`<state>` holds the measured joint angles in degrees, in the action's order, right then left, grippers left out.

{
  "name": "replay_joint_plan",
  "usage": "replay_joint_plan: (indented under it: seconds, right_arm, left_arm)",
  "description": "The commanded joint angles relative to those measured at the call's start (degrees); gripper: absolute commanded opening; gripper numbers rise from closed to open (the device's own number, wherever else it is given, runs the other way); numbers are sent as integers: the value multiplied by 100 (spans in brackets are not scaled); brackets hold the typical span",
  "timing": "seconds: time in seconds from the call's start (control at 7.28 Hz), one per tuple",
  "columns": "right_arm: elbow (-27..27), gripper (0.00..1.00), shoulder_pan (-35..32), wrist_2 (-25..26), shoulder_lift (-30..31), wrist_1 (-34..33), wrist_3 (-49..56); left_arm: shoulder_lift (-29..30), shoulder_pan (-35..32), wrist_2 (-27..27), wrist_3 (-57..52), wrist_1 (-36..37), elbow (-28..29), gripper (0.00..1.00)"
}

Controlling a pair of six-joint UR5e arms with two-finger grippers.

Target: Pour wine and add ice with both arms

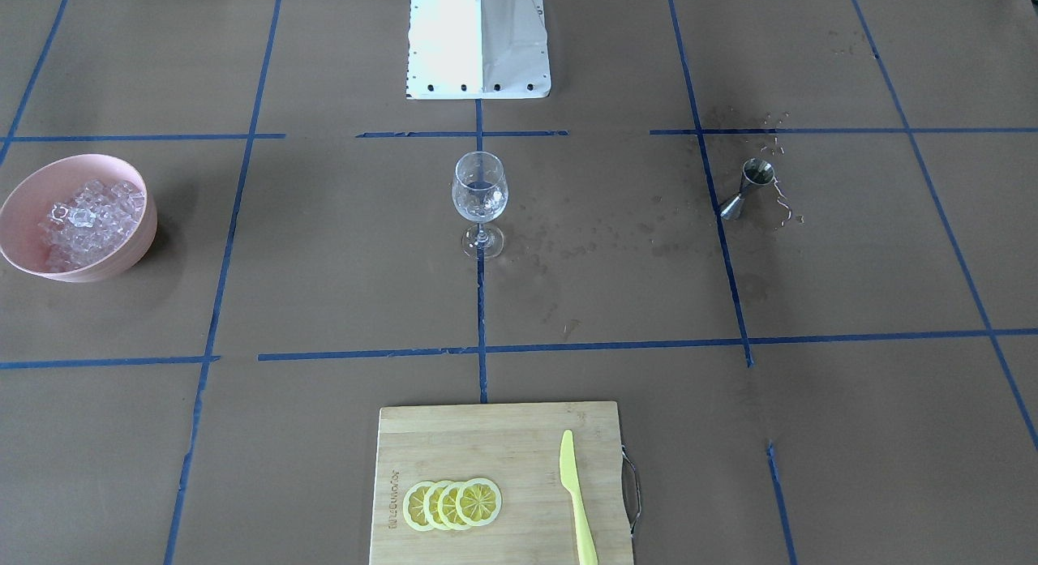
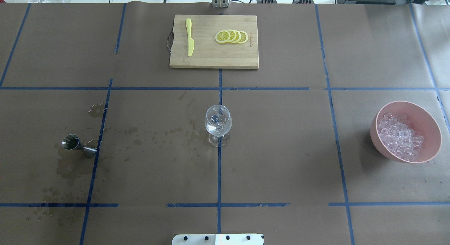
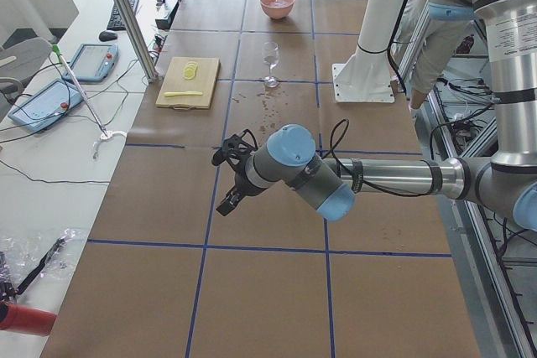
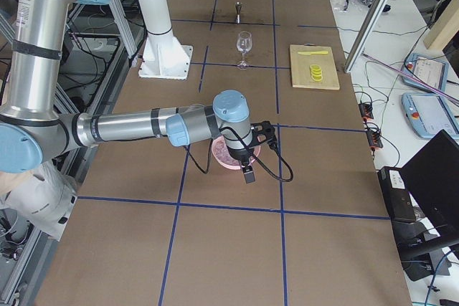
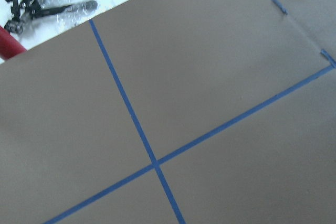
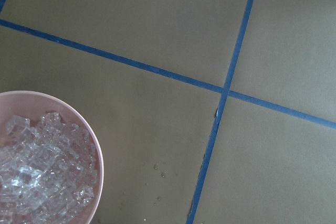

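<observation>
Ice (image 2: pixel 400 139) fills a pink bowl (image 2: pixel 427 120) on the surface, well to the robot's right of the wine glass (image 2: pixel 218 123). A steel jigger (image 2: pixel 75 143) sits well to the glass's left. Right gripper (image 4: pixel 248 174) and left gripper (image 3: pixel 226 205) hang farther from the glass still. The 2 sets of fingers are wide open.

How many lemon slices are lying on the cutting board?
4 slices, in one overlapping row on the board, apart from the knife. The one nearest the knife lies on top; the other three are partly covered. None seems hidden.
</observation>
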<state>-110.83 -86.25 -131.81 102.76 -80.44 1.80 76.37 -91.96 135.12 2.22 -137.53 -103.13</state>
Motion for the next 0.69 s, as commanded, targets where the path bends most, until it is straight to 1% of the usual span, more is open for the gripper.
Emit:
replay_joint_plan:
  seconds: [0.0,0.14,0.27,0.41,0.55]
  right_arm:
    - [-44,100,-6,-82,-45,-7,-13]
    - [-79,100,-6,-82,-80,2,-22]
    - [-80,100,-6,-91,-72,-7,-31]
    - [-80,100,-14,-91,-63,-7,-31]
    - [-88,100,-15,-91,-63,-7,-31]
  left_arm:
    - [18,-6,-29,986,-1370,48,100]
    - [-33,47,23,1086,-2034,39,100]
    - [-25,125,6,1340,-2085,21,100]
    - [-25,526,-81,2064,-2233,-171,100]
    - [-25,913,-300,2698,-2626,-225,100]
